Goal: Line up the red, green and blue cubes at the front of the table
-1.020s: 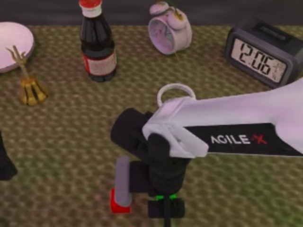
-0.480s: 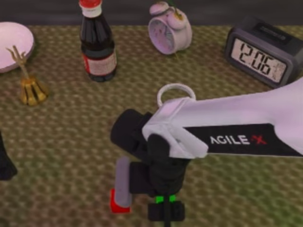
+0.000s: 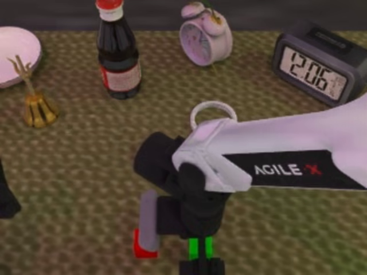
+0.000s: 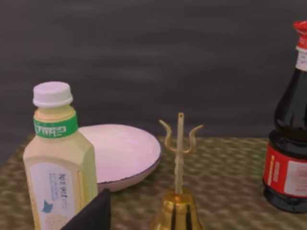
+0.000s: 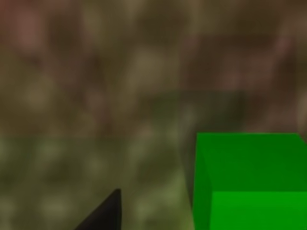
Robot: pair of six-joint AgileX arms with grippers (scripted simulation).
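The right tool point(image 3: 200, 252) at the table's point(image 3: 275, 229) front edge has spread and let go, so more green cube point(image 3: 199, 247) shows beside the red cube point(image 3: 140, 246), set in line.

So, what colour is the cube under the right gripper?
Bright green cube; the right wrist view shows it best.

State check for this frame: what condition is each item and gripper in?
green cube: on the table, partly under the right gripper
red cube: on the table, left of green
dark bottle: upright, capped
bell: upright
digital clock: showing 12:06
left arm: parked at left edge
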